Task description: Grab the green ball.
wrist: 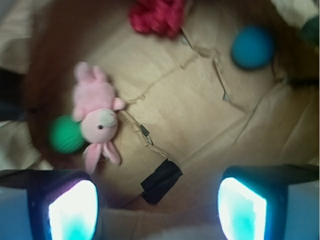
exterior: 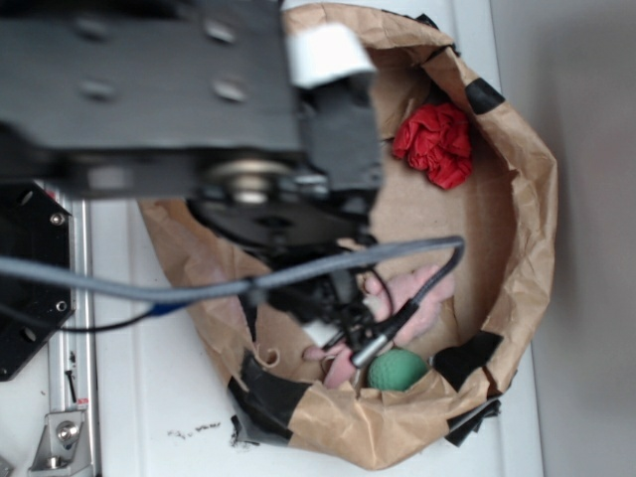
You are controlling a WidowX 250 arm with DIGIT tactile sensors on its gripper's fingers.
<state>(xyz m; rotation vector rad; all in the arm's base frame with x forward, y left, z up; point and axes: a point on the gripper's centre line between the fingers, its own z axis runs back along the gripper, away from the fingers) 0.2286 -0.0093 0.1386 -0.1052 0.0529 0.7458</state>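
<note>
Two fingers (wrist: 75, 210); one green ball (wrist: 65, 134).

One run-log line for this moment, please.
gripper: open, empty, above bag floor | green ball: touching pink bunny, ungrasped | teal-blue ball: far side | phase: approach

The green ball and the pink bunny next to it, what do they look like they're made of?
The green ball looks like soft foam or felt: a matte, slightly fuzzy surface with no shine, though the blur leaves it open. The pink bunny looks like plush fabric, with a soft nap, floppy ears and a small dark eye. Both lie on the creased brown paper of the bag's floor.
</note>
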